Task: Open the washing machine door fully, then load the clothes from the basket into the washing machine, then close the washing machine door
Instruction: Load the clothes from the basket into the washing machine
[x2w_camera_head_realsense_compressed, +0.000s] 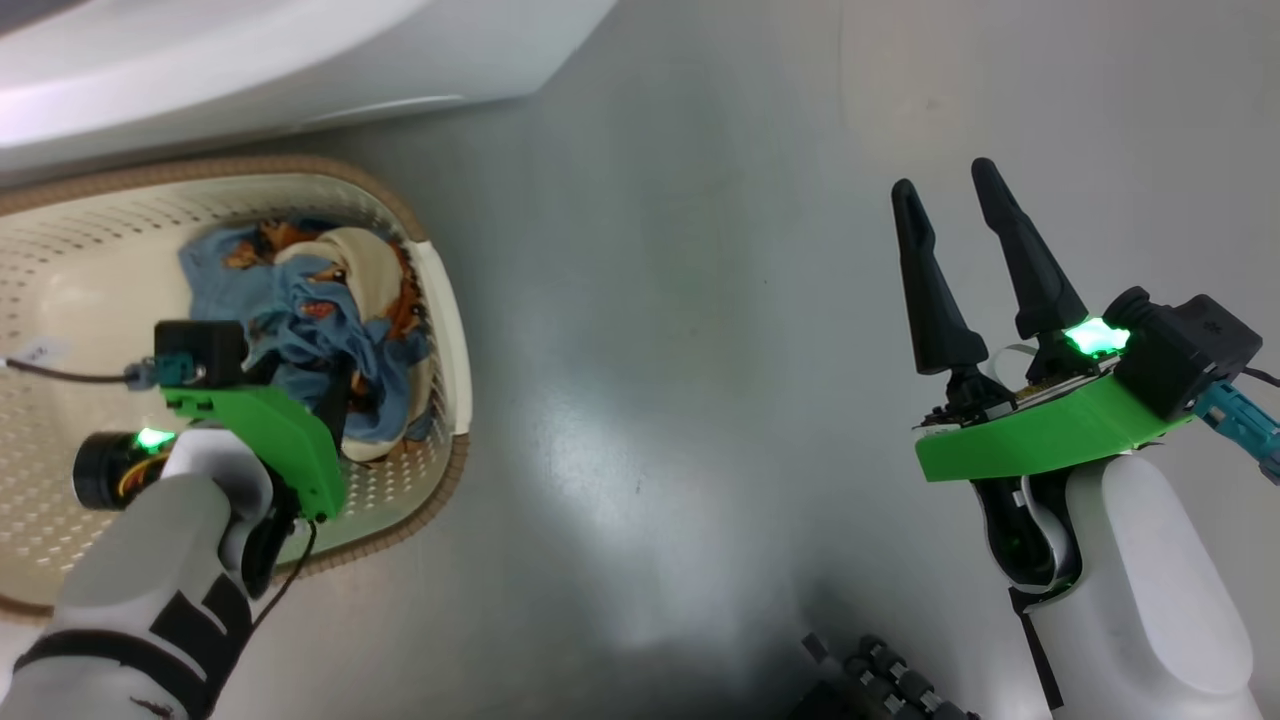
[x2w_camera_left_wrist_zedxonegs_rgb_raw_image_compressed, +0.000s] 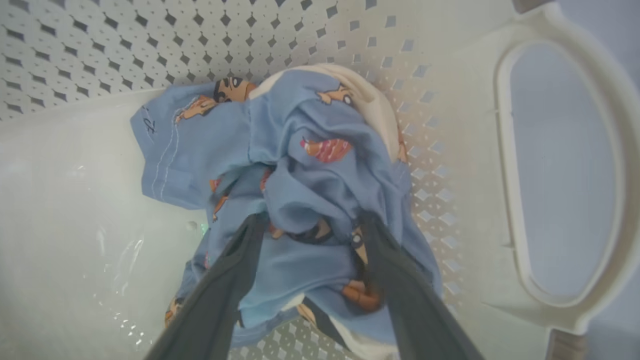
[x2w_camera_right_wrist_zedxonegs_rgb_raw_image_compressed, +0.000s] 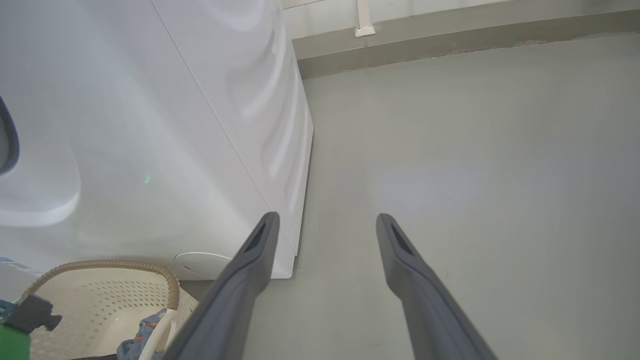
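Clothes (x2w_camera_left_wrist_zedxonegs_rgb_raw_image_compressed: 300, 170) lie bundled in the basket (x2w_camera_left_wrist_zedxonegs_rgb_raw_image_compressed: 100, 55), heaped against the perforated wall at the end near one side handle; you see light-blue fabric with orange cartoon prints and a cream piece tucked behind it. Your left gripper (x2w_camera_left_wrist_zedxonegs_rgb_raw_image_compressed: 311, 220) reaches down into the basket with its two dark fingers spread wide, one on each side of a raised fold of the blue cloth; the fingertips seem to sink among the folds, though you cannot tell for sure whether they press the fabric, and nothing is pinched between them. In the head view the basket sits at the left on the grey floor (x2w_camera_head_realsense_compressed: 650, 350), its brown woven-look rim close to the white front of the washing machine (x2w_camera_head_realsense_compressed: 250, 60) that crosses the top left corner. From the right wrist you look along the machine's side panel, with a round white cover (x2w_camera_right_wrist_zedxonegs_rgb_raw_image_compressed: 202, 262) low on its front near the corner, just beside the basket's rim. Your right gripper (x2w_camera_head_realsense_compressed: 945, 180) hangs well apart from the basket, over bare floor at the right; its jaws stand apart and hold nothing.
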